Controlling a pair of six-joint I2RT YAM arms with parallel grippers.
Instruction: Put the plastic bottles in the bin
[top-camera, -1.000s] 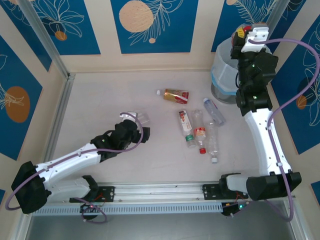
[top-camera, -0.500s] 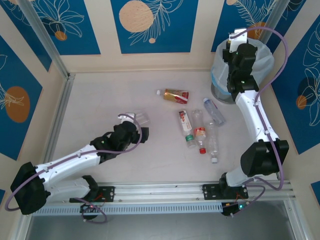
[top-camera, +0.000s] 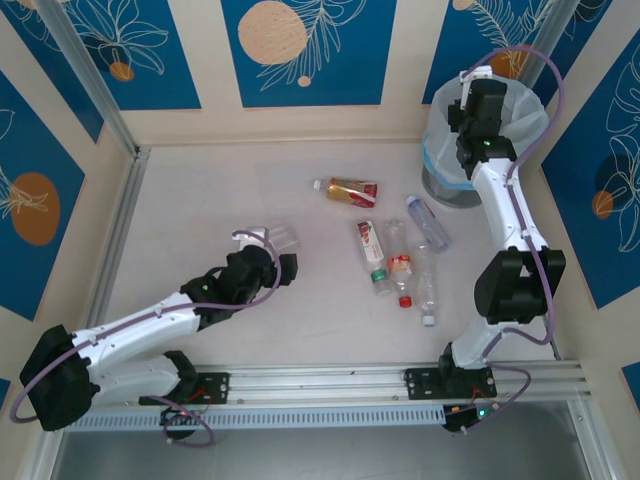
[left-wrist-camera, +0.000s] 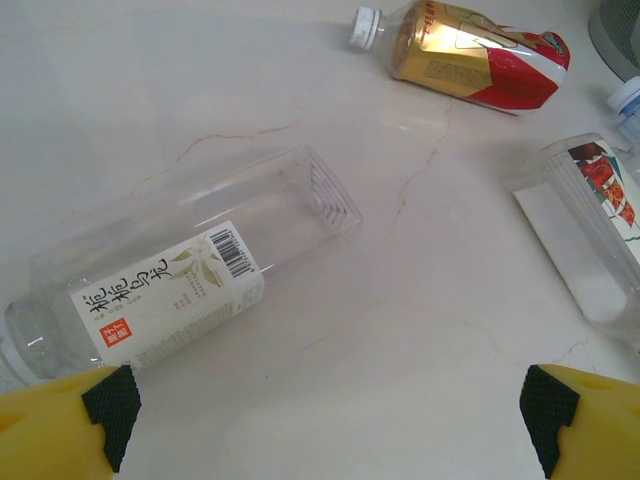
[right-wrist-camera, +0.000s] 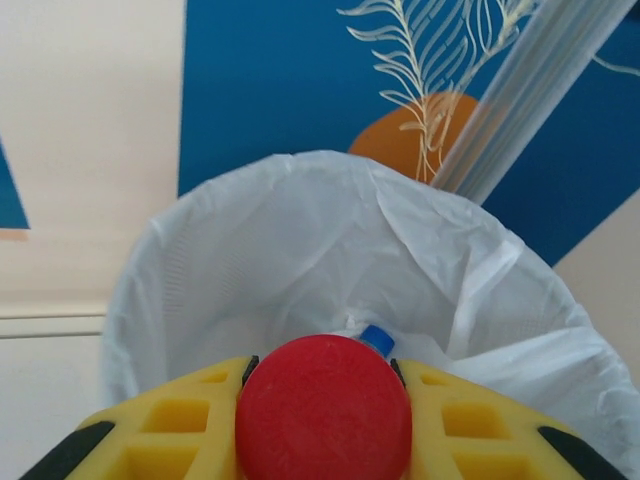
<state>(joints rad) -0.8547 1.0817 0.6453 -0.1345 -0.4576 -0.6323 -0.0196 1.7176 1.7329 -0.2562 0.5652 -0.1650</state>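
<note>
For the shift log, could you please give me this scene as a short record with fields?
Left pincer: open, low over the table, white-labelled clear bottle just ahead
Right pincer: shut on a red-capped bottle, at the bin opening
Inside bin: a blue cap shows against the liner
Bottles on table: six, all lying down, one a gold-labelled bottle
Task state: unfinished
</note>
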